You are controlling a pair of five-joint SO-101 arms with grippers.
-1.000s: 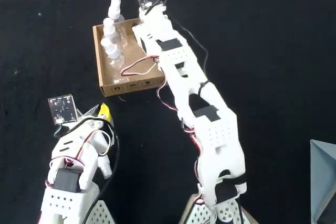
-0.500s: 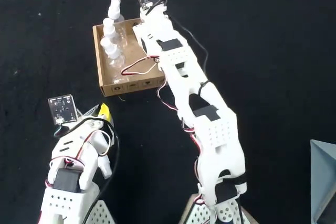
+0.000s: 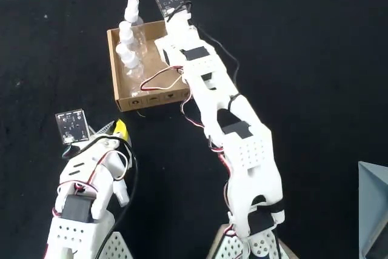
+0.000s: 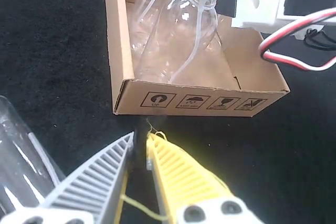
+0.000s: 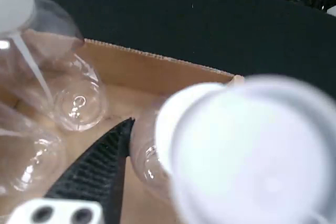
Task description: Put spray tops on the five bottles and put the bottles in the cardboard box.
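**A:** At the table's near left corner, what is the left gripper (image 4: pixel 140 139) doing?

**B:** Its grey and yellow fingers (image 4: pixel 173 171) are pressed together with nothing between them. The tips point at the printed end wall of the cardboard box (image 4: pixel 122 56), near it but not touching. A clear bottle (image 4: pixel 18 150) sits just beside the grey finger, outside the box, on the black table (image 3: pixel 315 59).

**A:** And the right gripper (image 3: pixel 173 31)?

**B:** It is stretched far across the table and hangs over the box, toward the box's right side. Hard against it inside the box is a bottle wearing a white spray top (image 5: pixel 252 156). Whether it is clamped on that bottle, I cannot tell.

**A:** What else is in the box?

**B:** Three capped bottles (image 3: pixel 125 28) stand upright in a row along the left wall, close together.
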